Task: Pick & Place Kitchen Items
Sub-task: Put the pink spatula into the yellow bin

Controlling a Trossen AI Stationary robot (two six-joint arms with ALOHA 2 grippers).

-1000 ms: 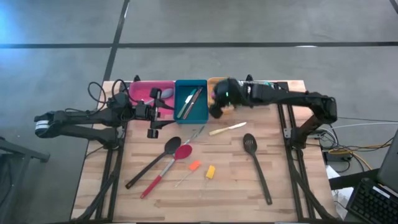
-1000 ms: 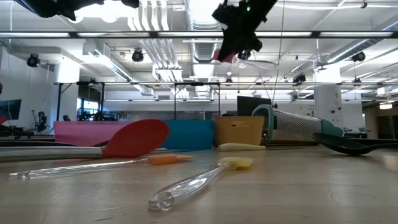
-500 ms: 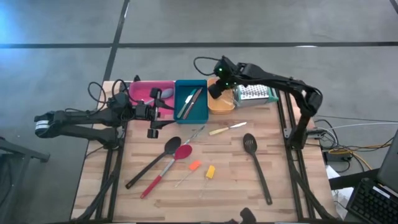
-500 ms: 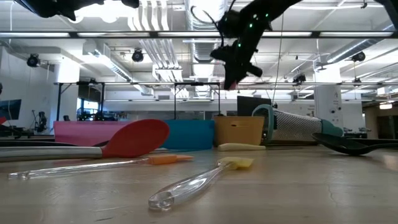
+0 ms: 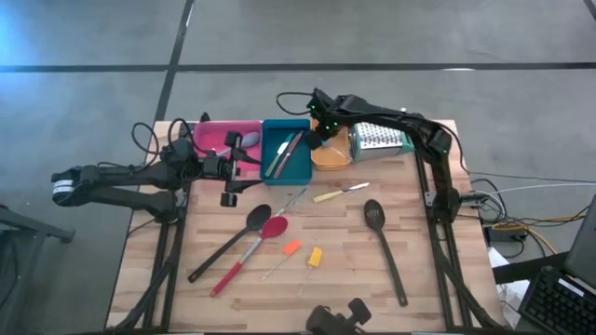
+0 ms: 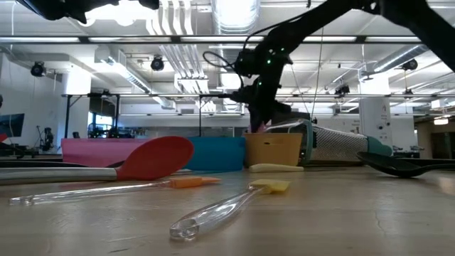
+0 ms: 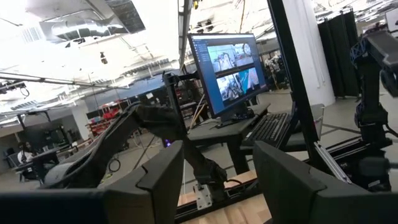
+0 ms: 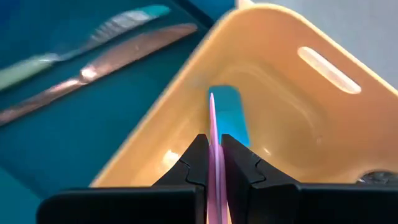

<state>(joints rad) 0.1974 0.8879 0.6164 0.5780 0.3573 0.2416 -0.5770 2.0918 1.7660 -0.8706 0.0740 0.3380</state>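
Pink utensil (image 8: 211,134), thin, stiff and evidently light, pinched edge-on by the closed right gripper (image 8: 212,163) above the orange tray (image 8: 283,93) at the table's far side; left gripper (image 5: 230,177) open, waiting left.

Lighting's pretty even from overhead, so the table (image 5: 410,279) looks bright with only soft, short shadows under stuff. From table height the ceiling lights (image 6: 238,13) blow out to pure white glare, and the near clear utensil (image 6: 213,211) goes soft and blurry. The left wrist shot is washed out up top, with its own dark fingers (image 7: 155,180) out of focus.
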